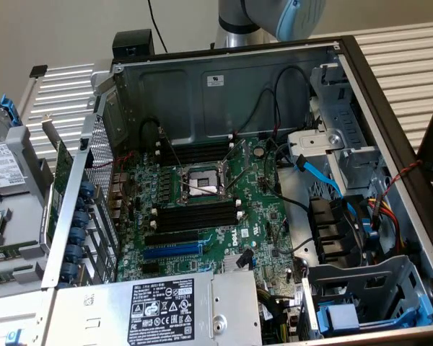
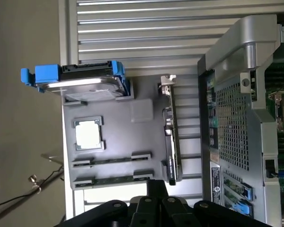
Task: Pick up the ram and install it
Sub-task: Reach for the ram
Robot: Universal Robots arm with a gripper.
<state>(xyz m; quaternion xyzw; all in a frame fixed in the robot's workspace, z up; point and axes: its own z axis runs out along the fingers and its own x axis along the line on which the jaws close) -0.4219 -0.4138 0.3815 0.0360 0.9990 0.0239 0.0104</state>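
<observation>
The ram point(image 2: 112, 179) lies on edge in a holder of the grey tray point(image 2: 118, 127), which sits on the slatted counter point(image 2: 156, 28) just beside the open computer case point(image 2: 232, 118). It is a thin green strip, level rather than tilted, with clips at both ends. Its long axis runs across the tray, so one end points at the perforated wall of the case and the other away from it. A second stick point(image 2: 111, 161) lies parallel to it in the next holder, just beside it. Both lie at right angles to the larger expansion card point(image 2: 171, 142), which stands on edge between the sticks and the case. Further along the tray are a processor chip point(image 2: 89, 135) and a hard drive point(image 2: 80, 85) in a blue carrier. The jaws are closed together and hold nothing; their black tip sits over the case-side end of the ram, near the foot of the card. Whether it touches either cannot be told. Inside the case the black memory slots point(image 1: 195, 216) run along much the same line as the sticks. The arm point(image 1: 274, 18) rises behind the case.
</observation>
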